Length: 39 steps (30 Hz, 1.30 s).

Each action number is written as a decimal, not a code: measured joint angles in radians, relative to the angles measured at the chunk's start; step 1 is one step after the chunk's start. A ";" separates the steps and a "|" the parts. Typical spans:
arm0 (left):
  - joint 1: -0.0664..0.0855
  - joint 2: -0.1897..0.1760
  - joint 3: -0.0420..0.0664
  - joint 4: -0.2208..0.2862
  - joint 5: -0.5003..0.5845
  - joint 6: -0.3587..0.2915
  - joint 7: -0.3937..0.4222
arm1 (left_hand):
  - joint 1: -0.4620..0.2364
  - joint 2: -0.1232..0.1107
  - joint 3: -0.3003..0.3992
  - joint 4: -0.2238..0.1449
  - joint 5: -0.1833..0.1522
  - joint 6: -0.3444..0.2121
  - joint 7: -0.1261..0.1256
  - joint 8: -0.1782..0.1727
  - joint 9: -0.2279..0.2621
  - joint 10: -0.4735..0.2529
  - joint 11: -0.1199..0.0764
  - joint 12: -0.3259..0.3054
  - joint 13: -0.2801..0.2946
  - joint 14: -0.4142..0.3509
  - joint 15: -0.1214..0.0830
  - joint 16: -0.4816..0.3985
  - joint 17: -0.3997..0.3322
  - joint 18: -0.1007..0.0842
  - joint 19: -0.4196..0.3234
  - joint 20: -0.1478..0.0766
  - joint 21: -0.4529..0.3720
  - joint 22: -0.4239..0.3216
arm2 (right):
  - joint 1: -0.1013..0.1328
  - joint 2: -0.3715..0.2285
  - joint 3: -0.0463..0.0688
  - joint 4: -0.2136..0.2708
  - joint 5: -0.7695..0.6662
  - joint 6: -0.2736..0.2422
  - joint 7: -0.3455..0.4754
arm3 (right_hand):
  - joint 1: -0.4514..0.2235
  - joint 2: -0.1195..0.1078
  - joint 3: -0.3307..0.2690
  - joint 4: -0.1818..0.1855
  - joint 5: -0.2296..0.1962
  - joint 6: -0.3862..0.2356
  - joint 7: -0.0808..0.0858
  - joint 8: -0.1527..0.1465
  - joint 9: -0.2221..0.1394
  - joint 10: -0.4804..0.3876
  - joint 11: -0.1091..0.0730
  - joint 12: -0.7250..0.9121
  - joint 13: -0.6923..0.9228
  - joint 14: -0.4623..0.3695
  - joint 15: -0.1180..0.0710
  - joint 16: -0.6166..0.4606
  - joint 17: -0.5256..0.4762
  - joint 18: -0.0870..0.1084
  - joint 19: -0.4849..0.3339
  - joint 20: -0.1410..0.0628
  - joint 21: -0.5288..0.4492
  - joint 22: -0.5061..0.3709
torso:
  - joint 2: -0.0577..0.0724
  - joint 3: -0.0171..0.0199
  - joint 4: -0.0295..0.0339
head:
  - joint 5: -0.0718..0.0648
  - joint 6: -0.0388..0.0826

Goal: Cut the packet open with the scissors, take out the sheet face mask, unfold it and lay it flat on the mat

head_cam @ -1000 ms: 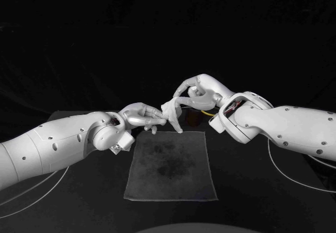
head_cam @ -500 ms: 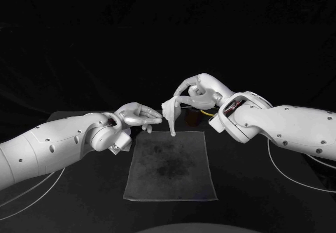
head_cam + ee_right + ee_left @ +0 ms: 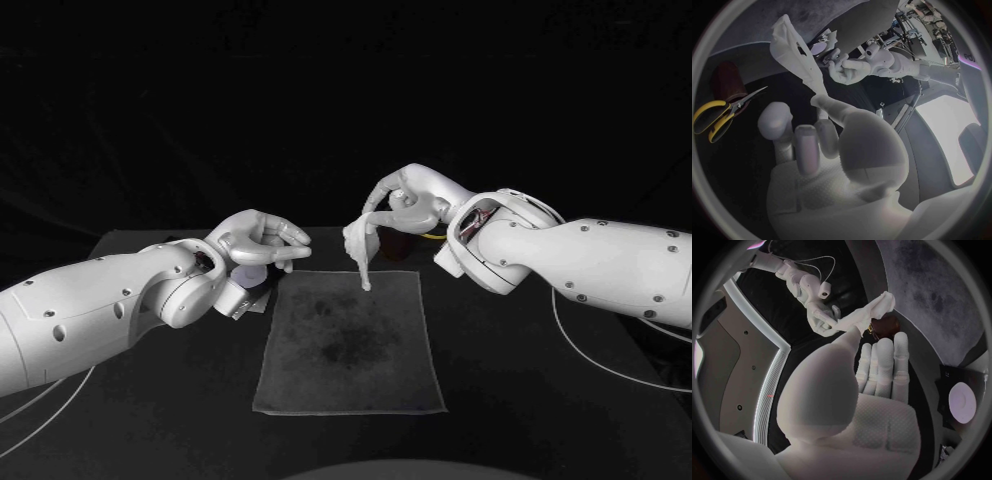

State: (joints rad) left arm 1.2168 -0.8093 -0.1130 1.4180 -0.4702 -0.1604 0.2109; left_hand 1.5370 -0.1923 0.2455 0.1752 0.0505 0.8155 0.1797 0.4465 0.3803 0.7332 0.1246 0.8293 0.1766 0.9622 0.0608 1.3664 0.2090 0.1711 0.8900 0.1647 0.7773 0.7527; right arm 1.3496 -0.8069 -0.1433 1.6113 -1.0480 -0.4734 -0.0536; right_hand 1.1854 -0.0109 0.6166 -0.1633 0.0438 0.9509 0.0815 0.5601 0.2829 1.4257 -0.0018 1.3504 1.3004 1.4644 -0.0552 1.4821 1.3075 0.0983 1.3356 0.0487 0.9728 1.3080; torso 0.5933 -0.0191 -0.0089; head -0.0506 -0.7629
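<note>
Scissors (image 3: 732, 106) beyond mat (image 3: 351, 340), behind right hand (image 3: 405, 203)

Robot lab, black table (image 3: 490, 380), black backdrop (image 3: 346, 90)

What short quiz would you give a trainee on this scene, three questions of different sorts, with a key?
1. True or false: the left hand grips the sheet mask.
2. Where do the scissors lie? A, in the right hand; B, on the table; C, on the mat.
3. Short answer: is the sheet mask laid flat on the mat yet?
Key: 1 false, the right hand holds it. 2 B. 3 No, it hangs folded from the right hand.
</note>
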 measured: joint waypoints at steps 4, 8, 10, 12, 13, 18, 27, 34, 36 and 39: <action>-0.006 0.005 0.001 0.034 -0.043 -0.026 0.026 | 0.000 0.000 0.001 0.016 0.000 0.011 -0.011 0.020 -0.003 0.059 -0.016 0.010 -0.005 0.039 -0.017 0.031 0.017 0.000 0.024 -0.016 0.024 0.015 | 0.000 0.005 0.000 0.000 -0.025 0.015 -0.041 | 0.000 0.000 0.000 0.000 0.000 0.000 0.000 0.000 0.000 0.002 0.002 0.000 0.000 0.000 0.000 0.000 0.000 0.000 0.000 0.000 0.000 0.000 | 0.000 -0.0001 -0.0006 | 0.001 -0.001; -0.009 0.025 0.001 0.051 -0.074 -0.057 0.041 | -0.018 -0.018 -0.019 0.039 0.000 0.004 -0.015 0.020 -0.016 0.079 -0.018 0.010 -0.011 0.057 -0.018 0.034 0.025 0.000 0.036 -0.018 0.028 0.019 | 0.000 0.011 0.000 0.002 -0.044 0.026 -0.070 | 0.004 -0.004 0.000 0.000 0.000 0.000 0.000 0.000 0.000 0.004 0.004 0.004 0.001 0.000 0.000 0.000 0.001 0.000 0.000 0.000 0.000 -0.001 | 0.000 0.0005 -0.0012 | 0.003 -0.002; -0.010 0.037 0.001 0.055 -0.087 -0.074 0.042 | -0.032 -0.031 -0.035 0.055 0.000 0.003 -0.014 0.020 -0.022 0.091 -0.021 0.010 -0.011 0.071 -0.021 0.038 0.029 -0.001 0.043 -0.022 0.034 0.020 | 0.000 0.012 0.000 0.003 -0.051 0.030 -0.081 | 0.004 -0.004 0.000 0.000 0.000 -0.001 0.000 0.000 0.000 0.004 0.004 0.004 0.002 0.000 0.000 0.000 0.001 0.000 0.000 0.000 0.000 -0.001 | 0.000 0.0011 -0.0019 | 0.004 -0.002; -0.010 0.048 0.001 0.057 -0.095 -0.089 0.042 | -0.055 -0.031 -0.054 0.074 0.000 0.003 -0.014 0.020 -0.026 0.104 -0.024 0.010 -0.011 0.100 -0.022 0.049 0.066 -0.001 0.056 -0.023 0.040 0.022 | 0.000 0.013 0.000 0.004 -0.057 0.032 -0.089 | 0.004 -0.004 0.000 0.000 0.000 -0.001 0.000 0.000 0.000 0.004 0.004 0.004 0.002 0.000 0.000 0.000 0.001 0.000 0.000 0.000 0.000 -0.001 | 0.000 0.0016 -0.0023 | 0.004 -0.003; -0.010 0.053 0.001 0.057 -0.098 -0.096 0.041 | -0.056 -0.031 -0.062 0.082 0.000 0.002 -0.014 0.019 -0.029 0.107 -0.024 0.011 -0.011 0.113 -0.023 0.054 0.085 -0.001 0.061 -0.025 0.042 0.022 | 0.000 0.013 0.000 0.005 -0.059 0.033 -0.092 | 0.004 -0.004 0.000 0.000 0.000 -0.001 0.000 0.000 0.000 0.004 0.004 0.004 0.002 0.000 0.000 0.000 0.001 0.000 0.000 0.000 0.000 -0.001 | 0.000 0.0023 -0.0027 | 0.004 -0.003; -0.011 0.087 0.002 0.046 -0.109 -0.136 0.019 | -0.071 -0.030 -0.112 0.111 0.000 -0.005 -0.014 0.009 -0.041 0.122 -0.028 0.022 -0.009 0.163 -0.027 0.063 0.165 -0.001 0.076 -0.029 0.050 0.025 | 0.000 0.014 0.000 0.014 -0.070 0.038 -0.106 | 0.004 -0.004 0.000 0.000 -0.002 -0.001 0.000 0.000 0.000 0.004 0.004 0.004 0.002 0.000 0.000 0.004 0.001 0.000 0.000 0.000 0.000 0.000 | 0.001 0.0034 -0.0029 | 0.006 -0.004; -0.011 0.136 0.002 0.016 -0.110 -0.183 -0.059 | -0.073 0.009 -0.246 0.115 0.000 -0.019 -0.010 -0.002 -0.059 0.131 -0.026 0.039 -0.002 0.211 -0.030 0.070 0.243 -0.001 0.097 -0.032 0.061 0.027 | -0.001 0.012 0.000 0.029 -0.081 0.039 -0.114 | 0.004 -0.004 0.000 0.000 -0.002 0.001 0.003 -0.003 0.001 0.003 0.004 0.004 0.002 0.000 0.000 0.004 0.000 0.000 0.000 0.000 0.000 0.000 | 0.001 0.0035 -0.0029 | 0.008 -0.003; -0.011 0.157 0.002 0.010 -0.110 -0.200 -0.097 | -0.054 0.036 -0.268 0.113 0.000 -0.002 -0.027 0.006 -0.060 0.143 -0.035 0.042 -0.001 0.225 -0.036 0.070 0.263 -0.002 0.103 -0.038 0.061 0.028 | -0.001 0.015 0.000 0.034 -0.085 0.039 -0.115 | 0.004 -0.004 0.000 0.000 0.001 0.004 0.000 0.001 0.001 0.003 0.004 0.004 0.002 0.000 0.000 0.004 0.000 0.000 0.000 0.000 -0.001 0.000 | 0.000 0.0023 -0.0023 | 0.008 -0.003; -0.011 0.159 0.002 0.009 -0.110 -0.203 -0.104 | -0.043 0.047 -0.273 0.113 0.000 0.009 -0.028 0.009 -0.061 0.145 -0.037 0.042 -0.001 0.226 -0.038 0.070 0.266 -0.002 0.104 -0.040 0.061 0.028 | -0.001 0.015 0.000 0.035 -0.086 0.038 -0.115 | 0.004 -0.004 0.000 0.000 0.001 0.004 0.000 0.001 0.001 0.003 0.004 0.004 0.002 0.000 0.000 0.004 0.000 0.000 0.000 0.000 -0.001 0.000 | 0.000 0.0021 -0.0021 | 0.008 -0.003; -0.011 0.161 0.002 0.008 -0.110 -0.205 -0.113 | -0.021 0.069 -0.273 0.113 0.000 0.031 -0.037 0.020 -0.061 0.153 -0.044 0.042 -0.001 0.232 -0.043 0.070 0.275 -0.002 0.107 -0.043 0.061 0.030 | -0.001 0.016 0.000 0.036 -0.087 0.038 -0.115 | 0.004 -0.004 0.000 0.000 0.001 0.004 0.000 0.001 0.001 0.003 0.004 0.004 0.002 0.000 0.000 0.004 0.000 0.000 0.000 0.000 -0.001 0.000 | 0.000 0.0017 -0.0017 | 0.008 -0.003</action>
State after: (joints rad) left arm 1.2060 -0.6483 -0.1115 1.4258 -0.5805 -0.3658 0.0983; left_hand 1.5162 -0.1232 -0.0275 0.2883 0.0505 0.8461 0.1424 0.4667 0.3189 0.8857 0.0806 0.8712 0.1751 1.1940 0.0177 1.4366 0.4843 0.1692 0.9973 0.1216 0.8384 0.7826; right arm 1.3482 -0.7909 -0.1434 1.6478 -1.1346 -0.4353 -0.1687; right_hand 1.1889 -0.0151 0.6163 -0.1632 0.0452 0.9548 0.0813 0.5610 0.2838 1.4290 0.0018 1.3544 1.3024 1.4644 -0.0552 1.4860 1.3074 0.0982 1.3356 0.0487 0.9721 1.3077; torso 0.5936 -0.0174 -0.0106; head -0.0425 -0.7658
